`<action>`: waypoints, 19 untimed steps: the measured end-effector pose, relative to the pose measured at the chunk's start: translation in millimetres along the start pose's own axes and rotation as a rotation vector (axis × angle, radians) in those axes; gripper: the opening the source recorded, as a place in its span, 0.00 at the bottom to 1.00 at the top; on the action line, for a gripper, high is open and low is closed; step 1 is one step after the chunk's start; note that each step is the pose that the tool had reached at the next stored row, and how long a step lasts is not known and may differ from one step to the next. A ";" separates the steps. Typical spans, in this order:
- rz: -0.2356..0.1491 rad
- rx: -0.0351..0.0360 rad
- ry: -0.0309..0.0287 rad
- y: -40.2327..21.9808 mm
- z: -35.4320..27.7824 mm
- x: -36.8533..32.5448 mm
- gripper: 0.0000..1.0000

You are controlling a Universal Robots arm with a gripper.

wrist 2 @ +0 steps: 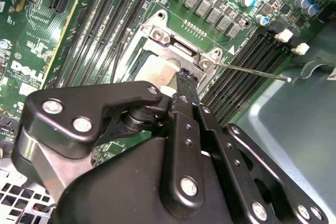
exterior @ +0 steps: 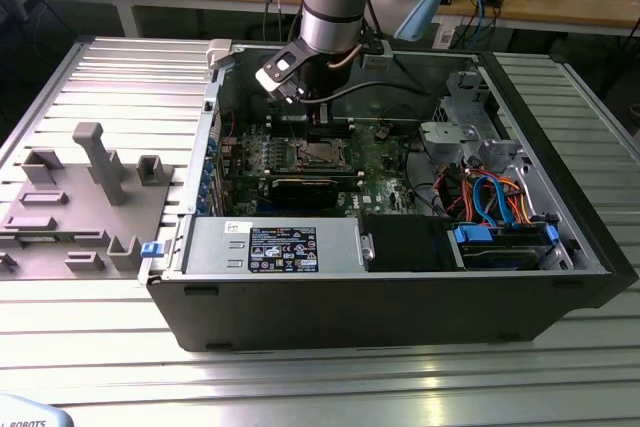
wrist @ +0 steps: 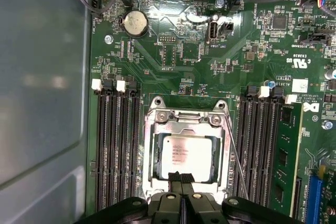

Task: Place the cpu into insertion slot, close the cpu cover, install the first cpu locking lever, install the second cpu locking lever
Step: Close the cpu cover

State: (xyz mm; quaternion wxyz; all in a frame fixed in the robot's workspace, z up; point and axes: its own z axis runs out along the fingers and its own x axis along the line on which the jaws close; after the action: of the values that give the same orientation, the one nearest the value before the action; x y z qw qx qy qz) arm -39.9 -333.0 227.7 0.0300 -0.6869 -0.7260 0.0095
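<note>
My black two-fingered gripper (wrist: 181,179), jaws pressed together and empty, rests on the edge of the thin silvery metal cpu cover (wrist: 185,124), folded down over the small silver-topped square cpu (wrist: 185,156), apparently pressing it flat

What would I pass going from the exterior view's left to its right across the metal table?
Grey fixture block with upright pegs → blue drive latch → power supply with its label → cpu socket below the gripper → grey drive cage → blue and orange cables.
</note>
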 end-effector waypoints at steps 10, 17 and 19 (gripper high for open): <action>0.000 0.0000 0.0000 -0.5 -9.1 0.3 0.11; 0.000 0.0000 0.0000 -0.8 -14.0 0.4 0.11; 0.000 0.0000 0.0000 -0.8 -14.0 0.4 0.11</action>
State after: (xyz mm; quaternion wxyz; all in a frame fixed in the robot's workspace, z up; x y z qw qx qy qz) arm -39.9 -333.0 241.8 0.0300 -0.6869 -0.7260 0.0095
